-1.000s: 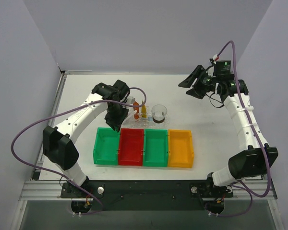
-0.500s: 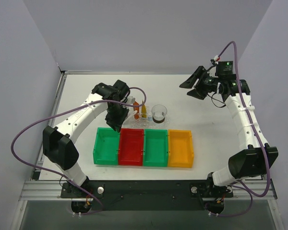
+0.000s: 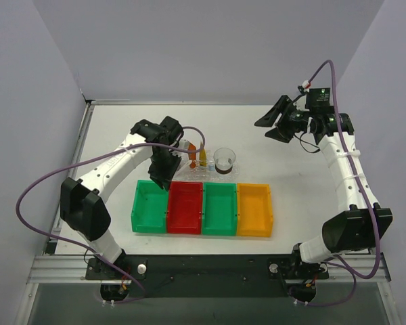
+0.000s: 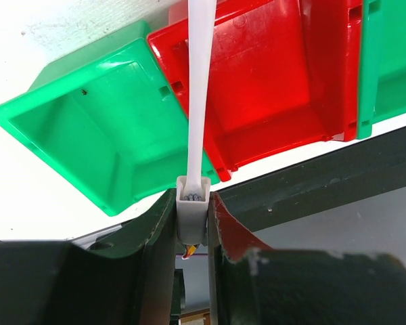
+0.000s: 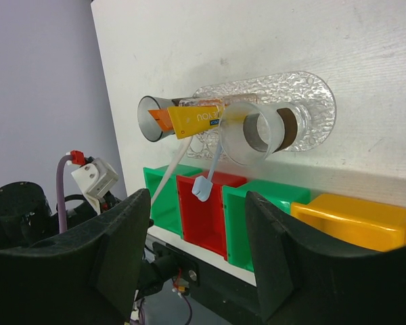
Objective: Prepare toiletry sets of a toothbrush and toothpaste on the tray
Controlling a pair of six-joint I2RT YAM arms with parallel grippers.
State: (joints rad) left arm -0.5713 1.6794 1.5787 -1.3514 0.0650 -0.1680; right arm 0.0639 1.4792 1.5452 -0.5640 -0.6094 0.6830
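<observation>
- My left gripper [image 4: 193, 227] is pinched narrow on the head end of the slim white plastic toothbrush [image 4: 197, 101]. The bristled head sits between my two fingers, and the handle runs straight out away from me.
- Below that handle lie the open green plastic bin [image 4: 88, 142] and the red plastic bin [image 4: 271, 81] beside it. The handle crosses over the walls where the two meet.
- Seen from my right wrist, the far end of the white toothbrush reaches up to the clear round plastic cup [image 5: 149, 115] at one end of the flat transparent bumpy tray [image 5: 321, 101]. I cannot tell whether the tip is inside the cup.
- Beside that cup stand the orange tapered tube [image 5: 164, 123] and the yellow-orange tapered tube [image 5: 197, 116].
- The pale blue slim toothbrush [image 5: 213, 166] leans at the rim of the second clear cup [image 5: 250, 135] on the same tray, apart from both my grippers.
- My right gripper [image 3: 273, 124] stands wide with nothing between its fingers. It is raised over the far right of the white table [image 3: 122, 122], well apart from the tray.
- The tray sits just behind the row of bins, which ends with another green bin [image 3: 219, 208] and an orange plastic bin [image 3: 254, 210].
</observation>
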